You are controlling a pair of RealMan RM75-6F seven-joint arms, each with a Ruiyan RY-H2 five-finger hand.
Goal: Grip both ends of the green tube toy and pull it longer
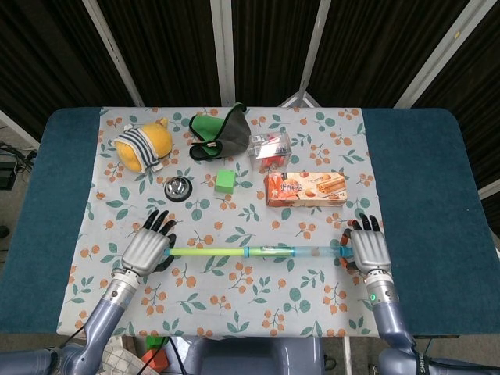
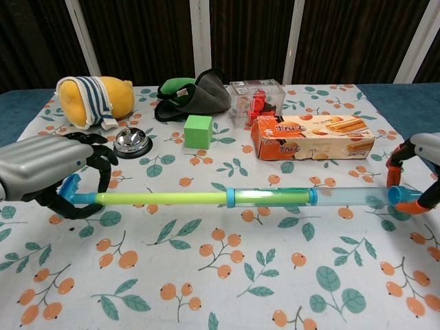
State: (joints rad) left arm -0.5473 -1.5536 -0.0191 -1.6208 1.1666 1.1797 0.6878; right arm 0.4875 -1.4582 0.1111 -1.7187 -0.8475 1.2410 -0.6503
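Across the near half of the floral tablecloth (image 1: 234, 289) the green tube toy (image 1: 258, 251) lay level, its telescoped sections drawn out between my two hands. My left hand (image 1: 146, 250) was clenched around its left end; my right hand (image 1: 369, 248) grasped the blue right end. Behind the tube stood a biscuit box (image 1: 305, 188), a green cube (image 1: 226, 182) and a bell (image 1: 177, 187).

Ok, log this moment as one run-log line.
left hand: grips tube end | right hand: grips other end | green tube toy: extended, held above floral tablecloth | phase: pulling
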